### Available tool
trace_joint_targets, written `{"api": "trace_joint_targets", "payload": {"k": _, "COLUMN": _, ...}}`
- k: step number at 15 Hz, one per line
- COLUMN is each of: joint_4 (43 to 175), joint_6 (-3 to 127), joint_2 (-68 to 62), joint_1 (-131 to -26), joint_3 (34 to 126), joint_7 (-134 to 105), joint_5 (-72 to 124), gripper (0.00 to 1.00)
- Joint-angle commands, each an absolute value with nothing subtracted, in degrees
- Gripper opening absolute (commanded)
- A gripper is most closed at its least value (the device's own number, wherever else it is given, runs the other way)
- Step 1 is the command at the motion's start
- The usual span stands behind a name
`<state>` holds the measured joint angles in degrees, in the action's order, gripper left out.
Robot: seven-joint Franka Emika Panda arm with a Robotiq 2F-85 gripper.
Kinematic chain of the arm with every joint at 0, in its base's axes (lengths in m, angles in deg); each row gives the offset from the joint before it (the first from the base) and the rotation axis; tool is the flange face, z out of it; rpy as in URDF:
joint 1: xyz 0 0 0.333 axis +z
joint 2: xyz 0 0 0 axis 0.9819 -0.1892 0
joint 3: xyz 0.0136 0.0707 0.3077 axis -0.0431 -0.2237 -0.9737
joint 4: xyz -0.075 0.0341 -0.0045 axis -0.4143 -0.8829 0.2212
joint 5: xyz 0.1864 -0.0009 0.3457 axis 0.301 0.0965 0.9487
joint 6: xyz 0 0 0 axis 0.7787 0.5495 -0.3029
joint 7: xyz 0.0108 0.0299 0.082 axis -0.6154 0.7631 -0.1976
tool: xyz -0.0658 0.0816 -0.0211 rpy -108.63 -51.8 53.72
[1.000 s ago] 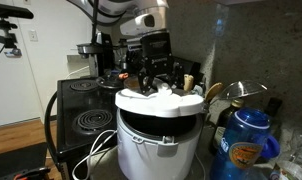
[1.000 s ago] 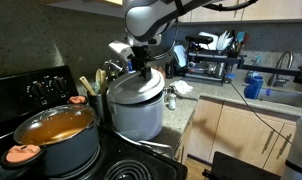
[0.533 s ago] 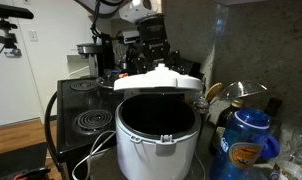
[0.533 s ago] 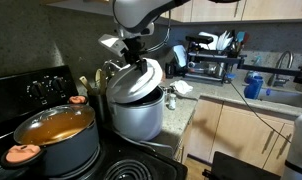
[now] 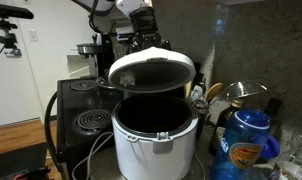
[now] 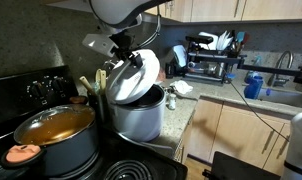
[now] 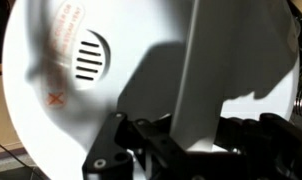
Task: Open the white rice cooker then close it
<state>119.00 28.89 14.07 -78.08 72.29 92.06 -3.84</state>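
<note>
The white rice cooker (image 5: pixel 156 152) stands on the counter beside the stove; it also shows in an exterior view (image 6: pixel 138 120). Its domed lid (image 5: pixel 151 72) is tilted up far on its hinge, and the dark inner pot (image 5: pixel 156 115) is exposed. My gripper (image 6: pixel 122 52) is behind the raised lid (image 6: pixel 134 78), at its top. In the wrist view the gripper (image 7: pixel 191 128) has its two dark fingers closed on the lid's white handle bar, with the vented lid top (image 7: pixel 81 90) filling the frame. A white cord (image 5: pixel 94 150) hangs at the cooker's front.
A blue lidded bottle (image 5: pixel 247 140) stands close beside the cooker. A black stove (image 5: pixel 86 112) is on its other side. A large pot of orange liquid (image 6: pixel 53 132) sits on a burner. Utensils (image 6: pixel 94 85), a coffee machine (image 6: pixel 206 55) and a sink (image 6: pixel 281 92) lie beyond.
The lid has swung from barely cracked to far open, exposing the inner pot. My gripper rose and moved back with it.
</note>
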Motion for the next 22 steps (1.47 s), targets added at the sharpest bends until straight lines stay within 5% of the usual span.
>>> {"api": "trace_joint_targets", "payload": {"k": 1, "joint_4": 115.95, "joint_6": 23.61, "joint_2": 12.49, "joint_1": -75.37, "joint_3": 70.61, "joint_7": 92.94, "joint_5": -6.5, "gripper": 0.0}}
{"api": "trace_joint_targets", "payload": {"k": 22, "joint_4": 111.08, "joint_6": 19.83, "joint_2": 6.6, "joint_1": -71.81, "joint_3": 70.0, "joint_7": 89.96, "joint_5": -15.42, "gripper": 0.0}}
